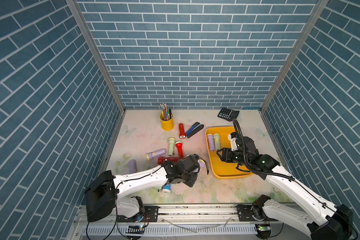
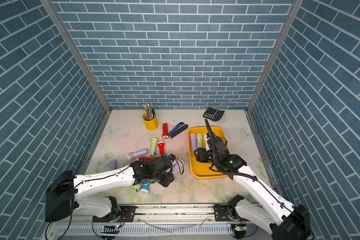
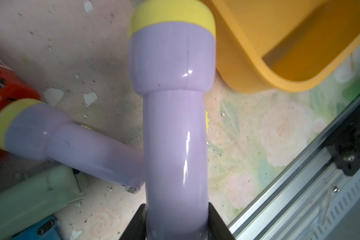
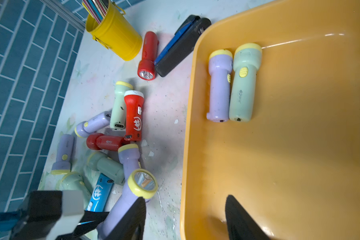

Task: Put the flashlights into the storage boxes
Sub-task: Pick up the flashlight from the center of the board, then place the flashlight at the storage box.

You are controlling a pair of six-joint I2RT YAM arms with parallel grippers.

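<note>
**Two flashlights in, one in the grip, about ten to go**

You have made an early start. The yellow tray (image 1: pixel 227 172) sits toward the right edge of the tabletop. It holds two flashlights side by side in its far left corner, a lilac one (image 1: pixel 210 142) and a pale green one (image 1: pixel 216 141); the rest of its floor is bare.

Roughly ten flashlights are loose on the tabletop, scattered from the middle toward the near left corner. They include a red one (image 1: pixel 181 131) touching the stapler (image 1: pixel 194 129), a pale green one (image 1: pixel 171 146) beside another red (image 1: pixel 179 149), and a blue one (image 1: pixel 166 189) partly under your left arm.

Your left gripper (image 3: pixel 176 209) is pinching the barrel of a lilac flashlight (image 3: pixel 175 135) near its tail. That flashlight looks raised off the tabletop, with its yellow head just beside the tray's near left corner but not yet over the rim.

Your right gripper (image 4: pixel 185 200) hovers above the tray's left rim. Its jaws are spread, holding and touching nothing.
</note>
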